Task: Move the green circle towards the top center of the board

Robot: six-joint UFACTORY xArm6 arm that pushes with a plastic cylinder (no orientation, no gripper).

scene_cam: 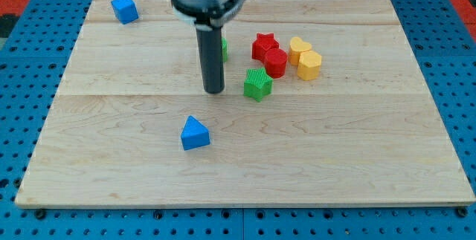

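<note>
standing by the board (416, 158), i see the arm's dark rod planted near the middle of the far half, my tip (214, 91) resting on the wood just to the view's left of a green star (257, 83). there are no jaws on this arm to spread or pinch, only the bare rod. the green circle (224, 49) is almost wholly hidden: a thin green sliver shows against the rod's right side, higher up the view than the tip, so it lies behind the rod, toward the top edge. whether rod and block touch i cannot tell.

further toward the right edge sits a cluster: a red star (263, 44) with a red round block (276, 62) just below it, then a yellow heart (299, 47) and a yellow hexagon-like block (310, 65) close together. a blue cube (125, 8) sits by the top left corner, and a blue triangle (195, 133) lies nearer the bottom edge, left of centre.

to my eye the push is in hand: the tip sits on the near side of the circle, which is the right side for driving it toward the top centre. the next move seems to call for a straight slide toward the top edge, kept centred on the block so it does not slip off sideways toward the red star.
</note>
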